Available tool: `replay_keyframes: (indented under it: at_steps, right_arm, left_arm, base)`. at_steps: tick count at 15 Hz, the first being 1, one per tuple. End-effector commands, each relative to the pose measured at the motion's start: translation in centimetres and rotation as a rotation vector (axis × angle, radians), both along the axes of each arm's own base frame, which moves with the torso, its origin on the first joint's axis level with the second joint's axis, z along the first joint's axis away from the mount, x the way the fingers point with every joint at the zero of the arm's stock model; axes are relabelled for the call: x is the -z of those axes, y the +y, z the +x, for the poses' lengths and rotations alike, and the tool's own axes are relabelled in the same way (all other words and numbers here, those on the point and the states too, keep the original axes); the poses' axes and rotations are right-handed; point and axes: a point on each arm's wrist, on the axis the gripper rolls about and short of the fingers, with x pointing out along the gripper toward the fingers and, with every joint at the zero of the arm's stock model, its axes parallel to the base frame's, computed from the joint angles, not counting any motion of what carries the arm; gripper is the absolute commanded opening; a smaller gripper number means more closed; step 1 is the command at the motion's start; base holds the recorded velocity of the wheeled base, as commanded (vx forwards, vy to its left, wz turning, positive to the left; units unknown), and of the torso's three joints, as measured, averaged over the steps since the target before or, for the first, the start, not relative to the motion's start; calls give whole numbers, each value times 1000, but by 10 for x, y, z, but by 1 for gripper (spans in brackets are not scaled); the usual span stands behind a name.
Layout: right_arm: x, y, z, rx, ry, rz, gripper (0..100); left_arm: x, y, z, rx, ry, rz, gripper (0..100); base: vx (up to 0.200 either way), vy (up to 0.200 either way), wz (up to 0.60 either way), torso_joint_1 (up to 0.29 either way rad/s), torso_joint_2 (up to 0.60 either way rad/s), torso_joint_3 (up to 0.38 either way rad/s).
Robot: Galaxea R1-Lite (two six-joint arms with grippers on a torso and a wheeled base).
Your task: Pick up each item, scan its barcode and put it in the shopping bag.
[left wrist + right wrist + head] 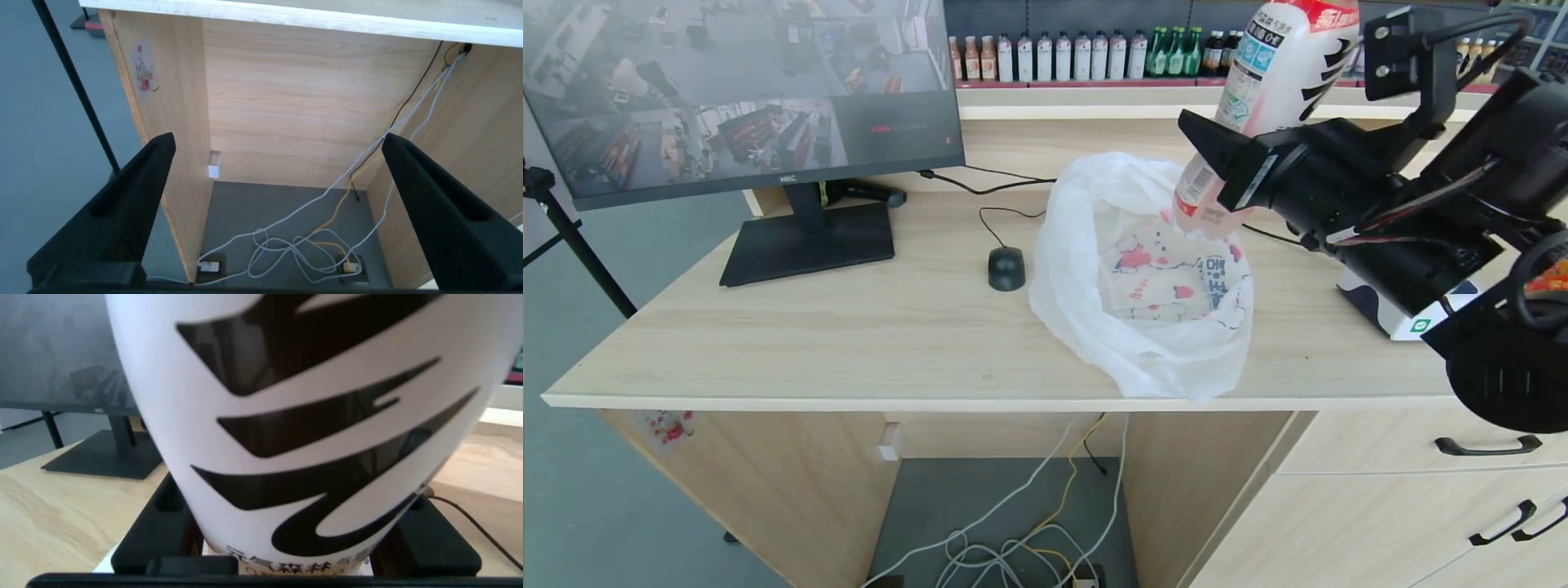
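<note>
A white bottle [1278, 73] with black stripes and a red top hangs tilted over the open white shopping bag [1078, 269] on the wooden counter. My right gripper [1227, 178] is shut on the bottle's lower part, its lower end just above the bag's far rim. Up close, the bottle [310, 416] stands between the right gripper's [298, 547] black fingers. A packet [1168, 278] printed with pink and red figures lies inside the bag. My left gripper [282, 212] is open and holds nothing, low in front of the desk's open underside.
A monitor [743, 90] stands at the counter's left, with a black mouse [1006, 268] beside the bag. A blue-and-white barcode scanner lies under my right arm. Bottles line the back shelf [1086, 55]. Cables [302, 245] lie under the desk.
</note>
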Motion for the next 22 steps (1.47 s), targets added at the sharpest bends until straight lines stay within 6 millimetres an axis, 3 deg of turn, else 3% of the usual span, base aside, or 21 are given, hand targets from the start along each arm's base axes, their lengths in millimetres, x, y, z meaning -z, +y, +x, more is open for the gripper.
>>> replay_keyframes:
  at_steps: [1,4,9,18,22]
  right_arm:
    - [0,15,24,7,35,-11,0]
    - [-9,40,42,-25,58,-24,0]
    - [9,55,56,-41,104,-49,0]
    - [42,44,72,-7,194,-58,0]
    - [62,39,89,19,213,-53,0]
  left_arm:
    - [0,0,0,0,0,0,100]
    - [0,0,0,0,0,-1,100]
    - [0,0,0,0,0,-3,100]
    - [0,0,0,0,0,0,100]
    - [0,0,0,0,0,0,100]
  base:
    - [0,0,0,0,0,0]
    - [0,0,0,0,0,0]
    - [0,0,0,0,0,0]
    - [0,0,0,0,0,0]
    - [0,0,0,0,0,0]
